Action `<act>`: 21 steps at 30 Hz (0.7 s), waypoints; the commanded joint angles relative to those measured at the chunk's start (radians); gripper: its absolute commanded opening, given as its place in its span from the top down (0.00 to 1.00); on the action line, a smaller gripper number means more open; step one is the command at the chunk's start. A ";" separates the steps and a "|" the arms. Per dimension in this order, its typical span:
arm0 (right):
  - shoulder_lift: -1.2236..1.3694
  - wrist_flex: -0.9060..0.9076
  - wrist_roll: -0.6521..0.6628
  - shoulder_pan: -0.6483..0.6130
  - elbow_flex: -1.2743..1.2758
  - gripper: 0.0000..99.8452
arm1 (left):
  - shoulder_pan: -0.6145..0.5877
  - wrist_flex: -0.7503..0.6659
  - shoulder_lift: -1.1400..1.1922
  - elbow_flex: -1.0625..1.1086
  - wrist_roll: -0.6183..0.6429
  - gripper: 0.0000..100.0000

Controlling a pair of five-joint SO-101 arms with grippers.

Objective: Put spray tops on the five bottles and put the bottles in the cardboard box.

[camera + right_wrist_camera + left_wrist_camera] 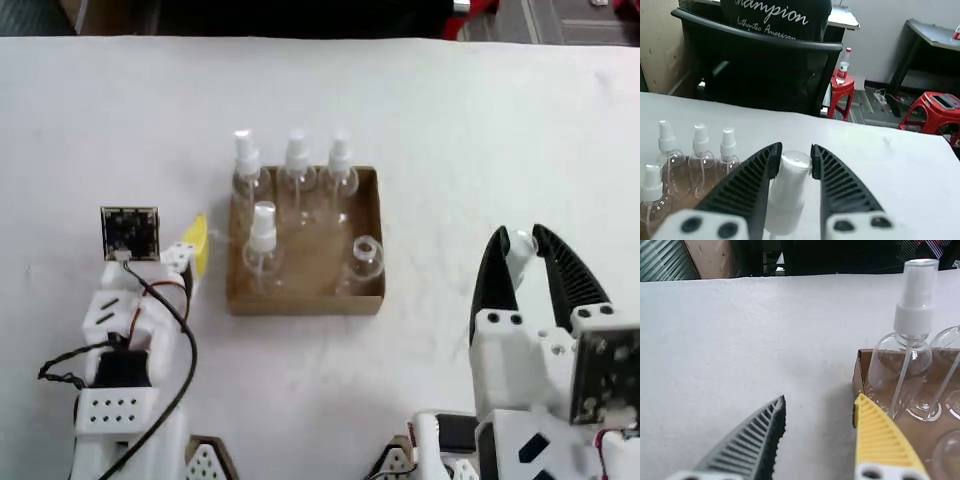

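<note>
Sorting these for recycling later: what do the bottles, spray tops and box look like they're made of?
Box: matte brown, evidently cardboard. Bottles: clear and glossy, the brown floor showing through them; likely plastic, possibly glass. Spray tops: opaque white and smooth, plastic by the look.

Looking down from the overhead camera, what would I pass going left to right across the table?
left gripper, open → cardboard box holding five bottles → right gripper, closed on a spray top

White script print across dark fabric [775, 17] behind black chair [760, 45]; no other legible markings.
</note>
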 commanded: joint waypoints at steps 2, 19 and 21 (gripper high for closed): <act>-0.133 -0.262 -0.005 -0.005 0.296 0.98 | -0.004 -0.028 -0.019 -0.018 -0.011 0.79; -0.518 -1.055 -0.005 -0.208 0.999 0.98 | -0.002 -0.028 -0.019 -0.020 -0.011 0.79; -0.516 -1.127 -0.005 -0.242 1.054 0.98 | -0.004 -0.028 -0.019 -0.020 -0.011 0.79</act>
